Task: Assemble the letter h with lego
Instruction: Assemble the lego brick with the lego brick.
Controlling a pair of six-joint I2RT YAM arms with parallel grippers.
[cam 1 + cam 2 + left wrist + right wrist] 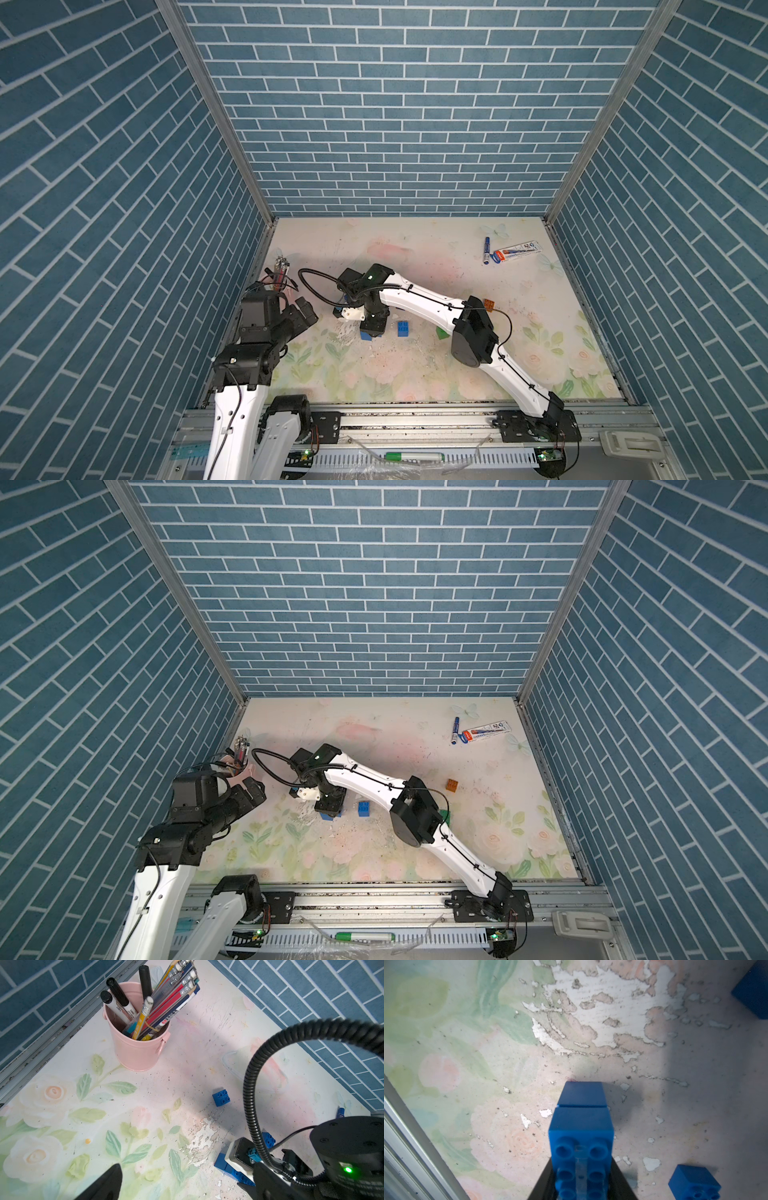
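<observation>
On the bench (415, 257) the left end effector (300, 314) hangs spread wide, at 9 o'clock from the right end effector (375, 329), which pinches the blue lego stack (581, 1126). It should probably keep the studs level and press straight down. A loose blue brick (403, 328) lies at 3 o'clock.

Five blue bricks (364, 808), one orange brick (452, 785)

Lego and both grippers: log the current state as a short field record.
right gripper: shut on blue stack, two bricks joined
left gripper: open, empty, near pink pen cup
loose blue brick: on table, beside right gripper
orange brick: apart from the others
green brick: partly hidden by right arm
</observation>
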